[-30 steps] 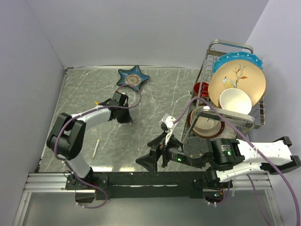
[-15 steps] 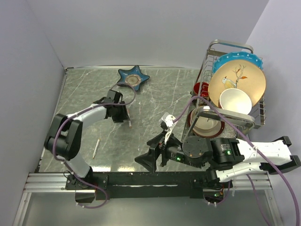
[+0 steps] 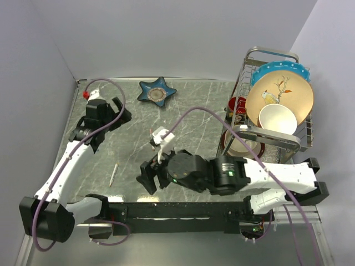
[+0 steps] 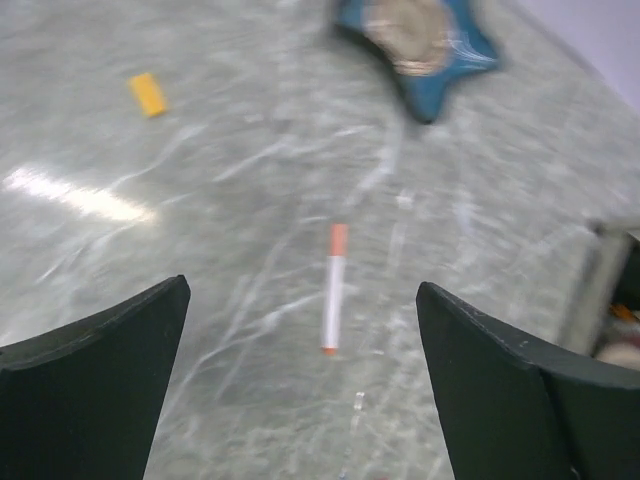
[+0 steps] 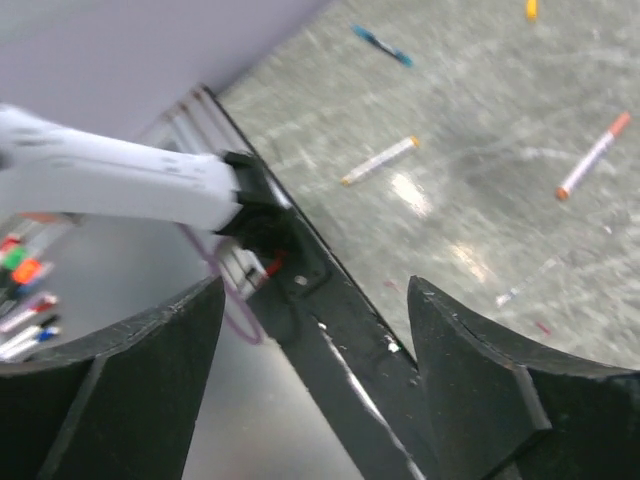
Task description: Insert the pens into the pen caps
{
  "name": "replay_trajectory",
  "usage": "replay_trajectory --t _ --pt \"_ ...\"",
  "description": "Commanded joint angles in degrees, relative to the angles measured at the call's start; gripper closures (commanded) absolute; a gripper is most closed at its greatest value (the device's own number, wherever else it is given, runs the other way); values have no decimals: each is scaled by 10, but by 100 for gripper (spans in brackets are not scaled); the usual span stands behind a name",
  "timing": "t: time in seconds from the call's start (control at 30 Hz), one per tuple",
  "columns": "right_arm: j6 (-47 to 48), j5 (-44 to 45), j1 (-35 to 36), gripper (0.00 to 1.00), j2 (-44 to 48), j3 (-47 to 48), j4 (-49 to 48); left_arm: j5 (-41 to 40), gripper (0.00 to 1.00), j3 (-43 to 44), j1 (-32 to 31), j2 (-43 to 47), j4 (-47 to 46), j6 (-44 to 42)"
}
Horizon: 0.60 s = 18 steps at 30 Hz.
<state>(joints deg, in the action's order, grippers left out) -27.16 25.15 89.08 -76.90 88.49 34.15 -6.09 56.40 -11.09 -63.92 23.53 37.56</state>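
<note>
Top view: left gripper point(image 3: 120, 109) is out at ~10 o'clock on the table point(image 3: 194, 113), jaws spread wide w/ nothing between them. Right gripper point(image 3: 148, 176) is swung across to about 6 o'clock, near the front edge, jaws also apart and holding nothing. Left wrist cam looks down between its two dark fingers point(image 4: 95, 370) at the capped pen point(image 4: 331, 300), which lies flat on the marble w/ the red-orange cap point(image 4: 339, 238) on its 12 o'clock end. The yellow cap point(image 4: 148, 94) lies loose at ~10 o'clock from that pen, well apart from it, and the blue star dish point(image 4: 420, 40) is at ~1 o'clock, blurry. The bare pen point(image 3: 113, 174) lies alone at ~8 o'clock on the table in the top view, pointing roughly 12-to-6, not touching either gripper. Right wrist cam shows both pens flat on the table beyond its fingers point(image 5: 500, 400), well apart from each other, plus the white left arm point(image 5: 110, 180) at 9 o'clock. Dish rack point(image 3: 248, 55) w/ plates and bowls is at 3 o'clock. Can pick out the capped pen but not the yellow cap in the top view.
</note>
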Motion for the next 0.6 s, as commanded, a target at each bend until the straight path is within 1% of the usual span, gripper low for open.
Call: replay_trajectory --t 0.0,0.13,0.17,0.2,0.27,0.3,0.37,0.4,0.43,0.47,0.5,0.57 --pt "-1 -43 -49 22 0 -2 -8 -168 3 -34 8 -3 109 72" --pt "1 -54 -56 22 12 -27 -28 -213 10 -68 9 1 148 112" --pt "3 -57 -56 22 15 -36 -31 -220 13 -73 9 1 177 137" --pt "3 -58 -57 22 20 -40 -37 -220 14 -83 11 2 192 190" --pt "4 -61 -58 22 23 -50 -41 -205 17 -90 12 8 220 247" --pt "7 -62 -58 22 25 -53 -42 -199 18 -96 14 11 243 306" --pt "9 -68 -58 22 30 -60 -44 -179 19 -102 14 30 262 363" --pt "11 -71 -58 22 38 -62 -44 -168 19 -112 16 39 270 412" --pt "10 -70 -58 23 42 -68 -43 -154 20 -120 18 58 266 431" --pt "10 -71 -58 23 47 -73 -42 -120 20 -131 19 67 255 447" --pt "9 -70 -59 23 60 -78 -43 -103 20 -150 22 74 232 468" --pt "7 -68 -58 23 75 -96 -48 -81 20 -160 25 73 228 486"
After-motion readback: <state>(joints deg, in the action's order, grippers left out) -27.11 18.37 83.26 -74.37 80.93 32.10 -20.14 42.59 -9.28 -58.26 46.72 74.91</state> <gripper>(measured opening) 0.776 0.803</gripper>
